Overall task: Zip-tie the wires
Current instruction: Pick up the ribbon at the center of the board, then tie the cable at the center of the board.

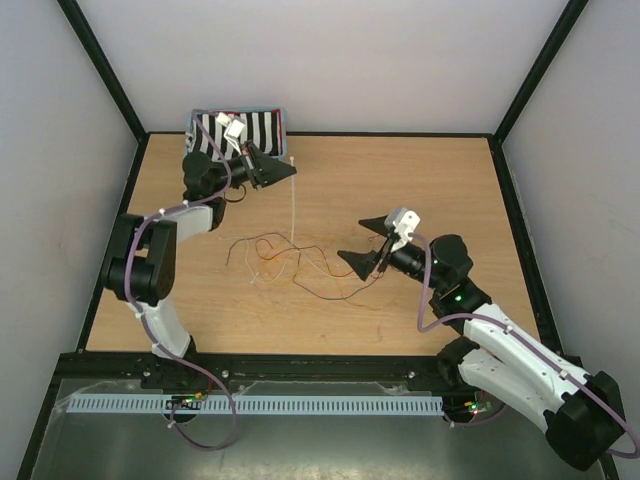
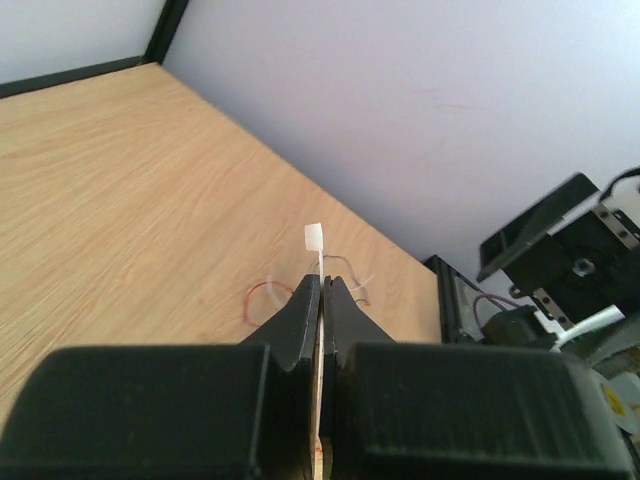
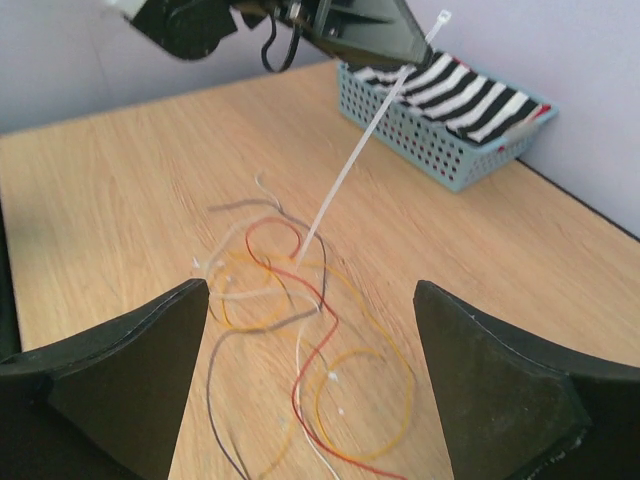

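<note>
The zip tie (image 1: 292,200) is pinched near its head by the left hand (image 1: 290,168), pressed together on it, with the tail slanted down to the loose tangle of wires (image 1: 300,262) spread on the counter (image 1: 430,180) — nothing is bundled yet, so the threading step is judged to be in hand. The right hand (image 1: 362,243) is held spread just beside the tangle; next, the strands must be gathered and the tail passed beneath them.

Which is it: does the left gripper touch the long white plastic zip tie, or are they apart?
Touching. The left wrist view shows the left gripper shut on the white zip tie, whose head sticks out past its tips.
</note>
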`<move>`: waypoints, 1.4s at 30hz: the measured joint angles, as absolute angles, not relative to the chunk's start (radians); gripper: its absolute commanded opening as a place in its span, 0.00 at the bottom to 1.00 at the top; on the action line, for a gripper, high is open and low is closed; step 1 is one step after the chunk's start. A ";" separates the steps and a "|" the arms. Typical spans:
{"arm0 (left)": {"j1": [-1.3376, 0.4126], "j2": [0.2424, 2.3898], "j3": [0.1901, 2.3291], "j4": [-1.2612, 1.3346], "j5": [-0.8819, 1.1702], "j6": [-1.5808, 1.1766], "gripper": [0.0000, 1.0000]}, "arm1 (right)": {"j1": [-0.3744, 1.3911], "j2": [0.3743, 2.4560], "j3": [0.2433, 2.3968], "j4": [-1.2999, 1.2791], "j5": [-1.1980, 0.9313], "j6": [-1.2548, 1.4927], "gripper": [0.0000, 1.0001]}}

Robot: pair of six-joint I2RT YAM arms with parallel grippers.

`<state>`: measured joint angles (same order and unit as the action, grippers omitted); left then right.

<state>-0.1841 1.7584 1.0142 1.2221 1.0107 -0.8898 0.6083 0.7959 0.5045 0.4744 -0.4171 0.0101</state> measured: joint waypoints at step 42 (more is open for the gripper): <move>-0.165 2.294 1.077 1.372 0.982 -0.765 0.00 | 0.779 0.870 0.278 0.647 -0.223 -0.318 0.81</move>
